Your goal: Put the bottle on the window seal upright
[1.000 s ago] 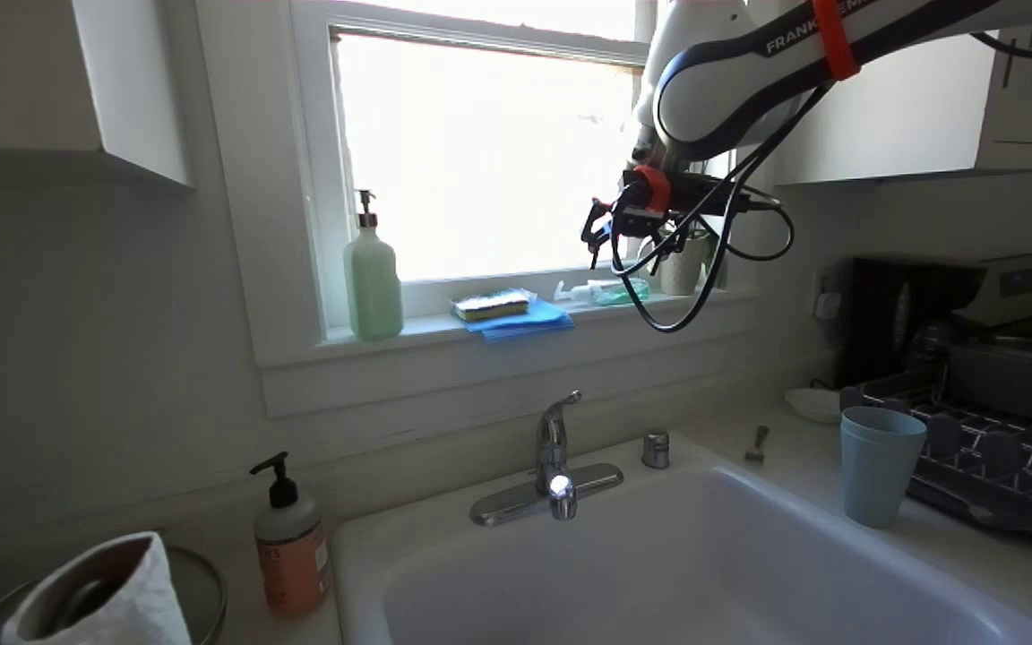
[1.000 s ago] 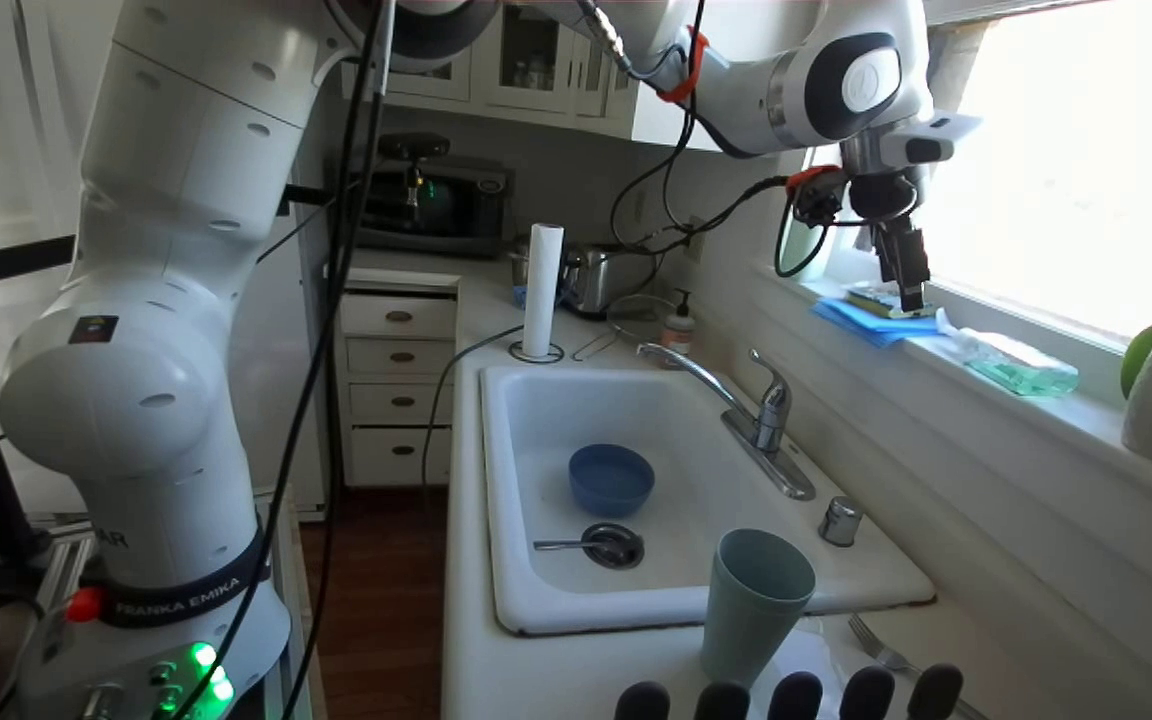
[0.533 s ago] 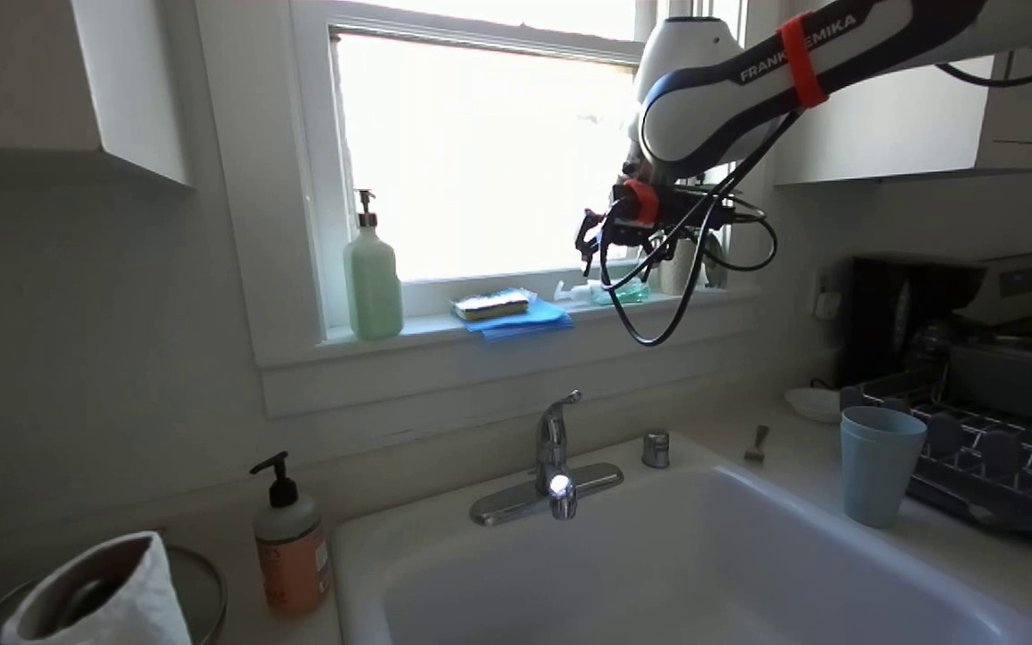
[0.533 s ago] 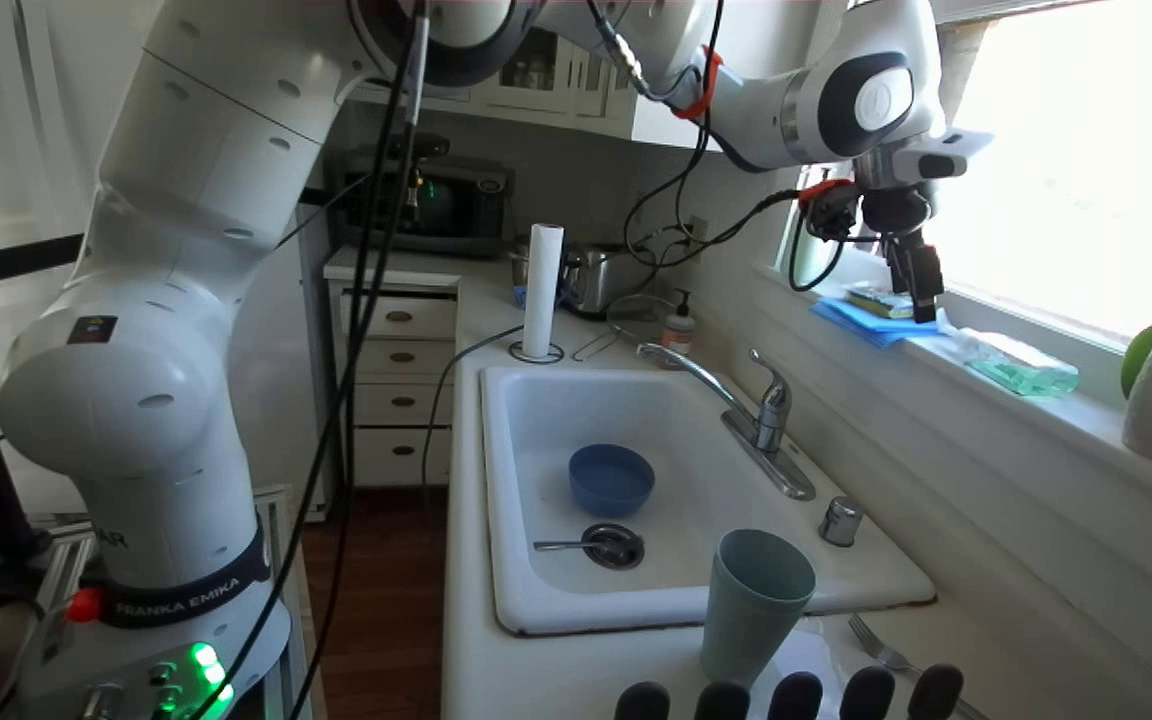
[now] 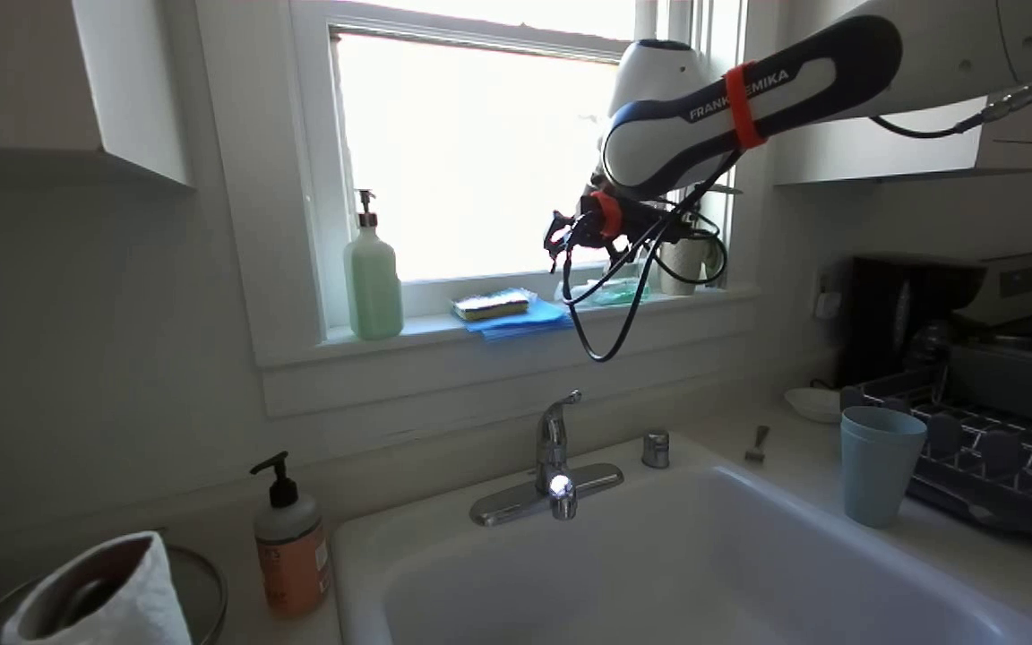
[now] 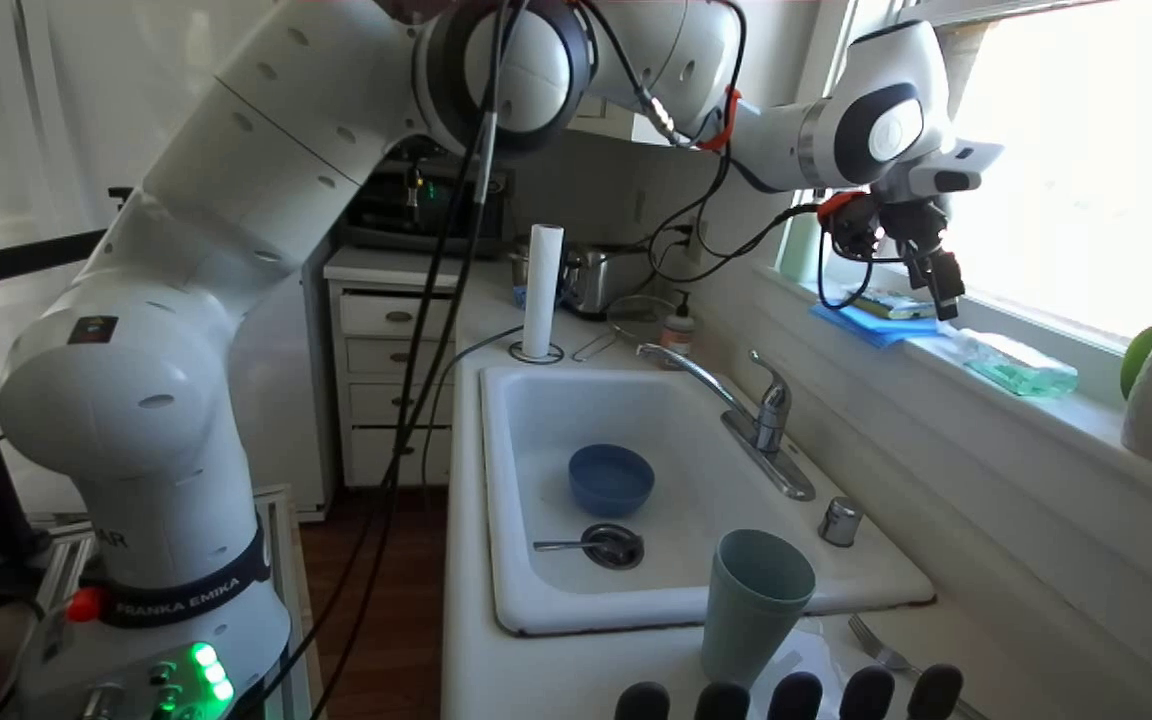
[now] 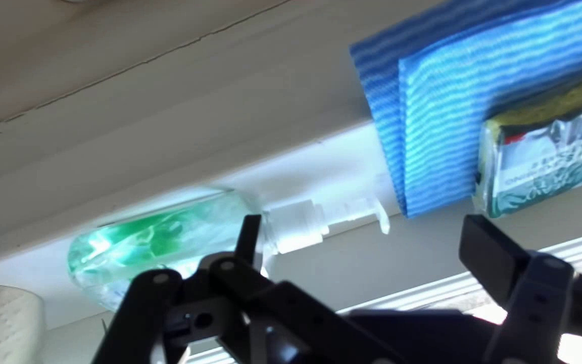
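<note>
Jaws spread, nothing held, the gripper (image 7: pixel 361 230) hung over the sill (image 7: pixel 339 156), where the bottle (image 7: pixel 164 235) lay on its side! A clean grasp probably needed them turned across its body before lowering.

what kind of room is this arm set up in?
A kitchen, likely a home one: there's a sink with a faucet, plus a dish rack.

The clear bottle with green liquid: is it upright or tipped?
Tipped over: in the wrist view, the bottle lies along the window ledge, its pump toward the blue cloths.
</note>
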Controlling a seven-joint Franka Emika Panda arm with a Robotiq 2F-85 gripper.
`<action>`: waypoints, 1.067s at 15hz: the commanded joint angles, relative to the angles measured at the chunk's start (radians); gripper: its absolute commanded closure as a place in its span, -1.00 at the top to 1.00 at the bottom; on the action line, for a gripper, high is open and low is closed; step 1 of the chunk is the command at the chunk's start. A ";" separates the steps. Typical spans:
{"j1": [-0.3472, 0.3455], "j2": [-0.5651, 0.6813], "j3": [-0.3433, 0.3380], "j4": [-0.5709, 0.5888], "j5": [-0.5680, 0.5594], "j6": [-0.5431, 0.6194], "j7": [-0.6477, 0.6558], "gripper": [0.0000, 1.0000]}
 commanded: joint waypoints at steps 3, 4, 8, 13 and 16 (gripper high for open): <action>-0.026 0.135 0.034 0.194 0.044 0.010 -0.058 0.86; -0.028 0.150 0.037 0.212 0.043 0.010 -0.061 0.62; -0.040 0.200 0.047 0.278 0.039 0.003 -0.076 -0.12; -0.053 0.235 0.055 0.333 0.039 -0.010 -0.091 -0.80; -0.055 0.247 0.056 0.352 0.035 -0.016 -0.095 -0.91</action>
